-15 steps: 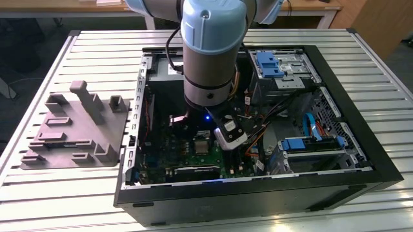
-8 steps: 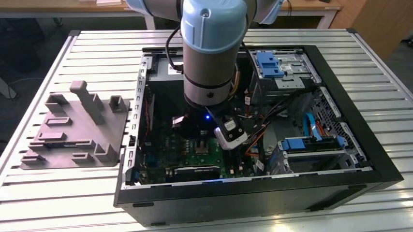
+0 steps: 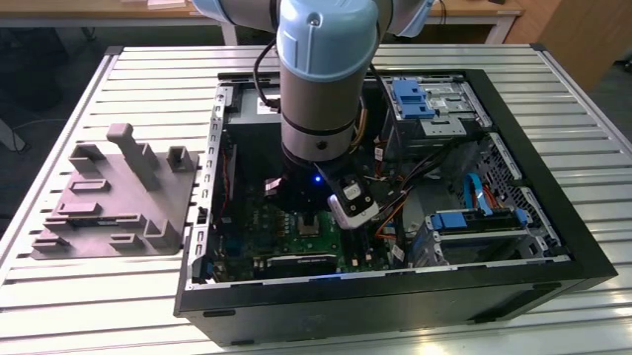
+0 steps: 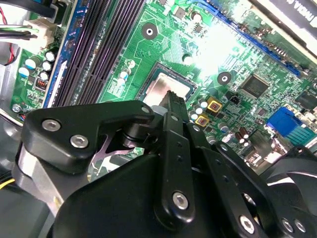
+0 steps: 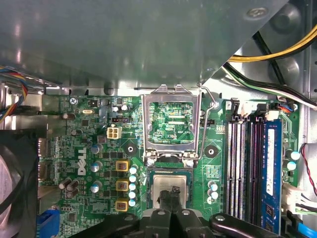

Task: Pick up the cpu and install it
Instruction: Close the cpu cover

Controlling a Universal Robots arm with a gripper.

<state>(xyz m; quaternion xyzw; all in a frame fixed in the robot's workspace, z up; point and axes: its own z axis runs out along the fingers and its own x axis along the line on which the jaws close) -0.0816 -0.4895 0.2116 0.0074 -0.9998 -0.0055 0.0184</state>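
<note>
The cpu [image 5: 163,184], a small square chip with a pale silvery top, lies flat in the motherboard socket [image 5: 148,191]; the second wrist view also shows the cpu [image 4: 161,85]. My gripper [image 5: 171,193] is right over its middle, with the black fingers pressed together and nothing between them. In the second wrist view the gripper [image 4: 173,98] has its tip at the chip's edge; whether it touches the chip I cannot tell. The socket's metal load plate [image 5: 171,124] stands flipped open beside the chip. In the exterior view the arm [image 3: 321,96] reaches down into the open computer case [image 3: 395,288].
Memory slots [image 5: 247,168] and a blue slot [image 5: 271,158] run alongside the socket. Capacitors [image 5: 122,186] and cables [image 5: 267,54] crowd the board, and drive cages [image 3: 474,222] fill the case at the exterior view's right. A grey plastic fixture [image 3: 118,200] stands on the slatted table [image 3: 99,296].
</note>
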